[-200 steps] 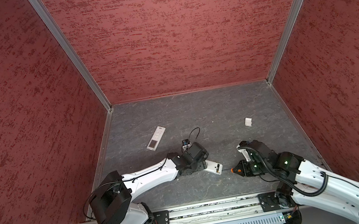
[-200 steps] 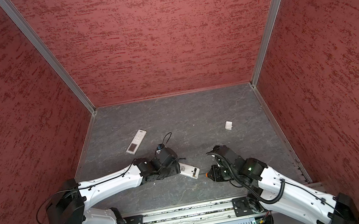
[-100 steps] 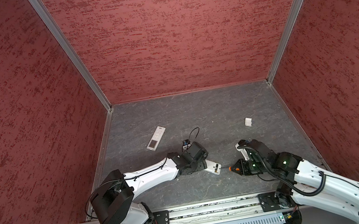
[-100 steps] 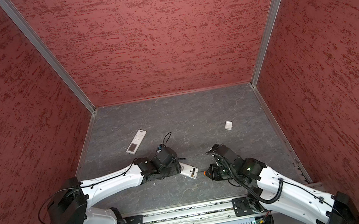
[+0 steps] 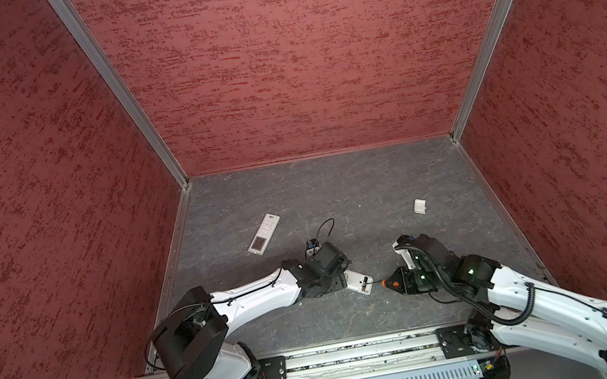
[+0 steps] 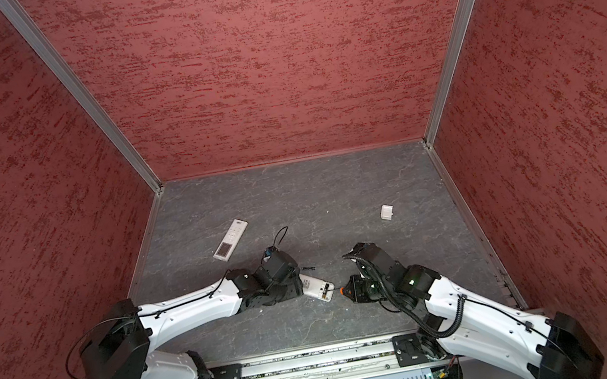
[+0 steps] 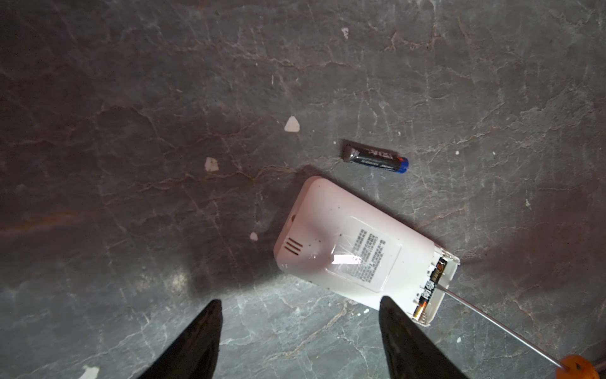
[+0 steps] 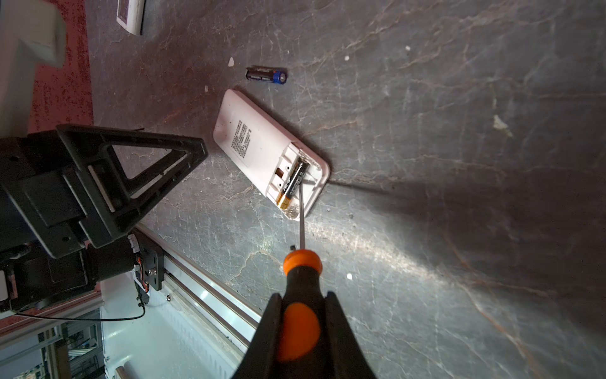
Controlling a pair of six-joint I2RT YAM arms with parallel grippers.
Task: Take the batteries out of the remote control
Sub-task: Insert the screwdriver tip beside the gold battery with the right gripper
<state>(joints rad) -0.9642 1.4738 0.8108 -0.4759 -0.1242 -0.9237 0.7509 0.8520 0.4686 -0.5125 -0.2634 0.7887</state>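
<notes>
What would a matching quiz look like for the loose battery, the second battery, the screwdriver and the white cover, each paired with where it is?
Things:
1. loose battery
2. second battery
3. screwdriver
4. cover

Places:
A. clamped in the right gripper
B. alone, toward the far right of the table
C. lying on the table beside the remote
D. in the remote's open compartment

Pairs: 1-C, 2-D, 3-A, 4-B
</notes>
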